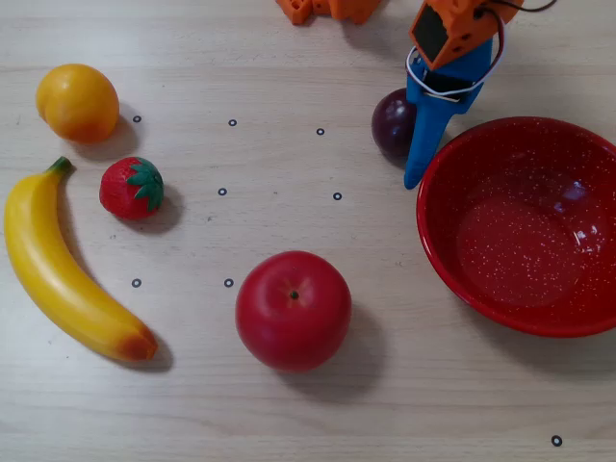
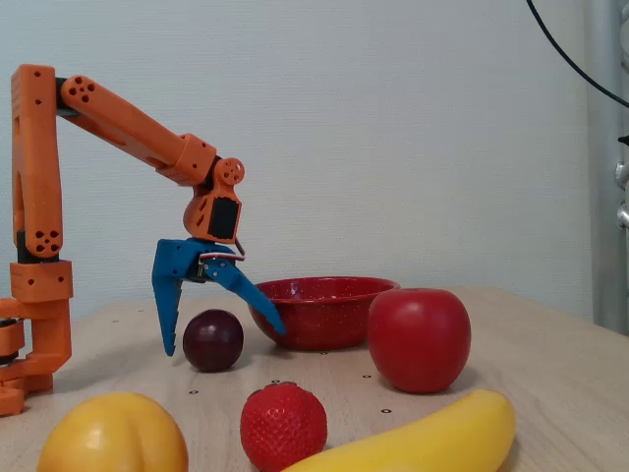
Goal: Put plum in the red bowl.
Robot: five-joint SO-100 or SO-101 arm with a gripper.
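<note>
I see an apple (image 1: 293, 310) mid-table (image 1: 289, 414); at the overhead view's left lie a banana (image 1: 58, 269), strawberry (image 1: 132, 188) and orange (image 1: 77, 102).

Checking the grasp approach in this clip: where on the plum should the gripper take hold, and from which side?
Grip the plum across its widest middle, coming down from above. It is a small smooth ball on the table, so pads must meet at its equator or it slips. The red bowl sits close beside it, leaving the top freest. The open gripper already straddles it.

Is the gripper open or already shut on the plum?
Open. In the fixed view the gripper has its two blue fingers spread either side of the plum, which sits on the table outside the red bowl.
</note>
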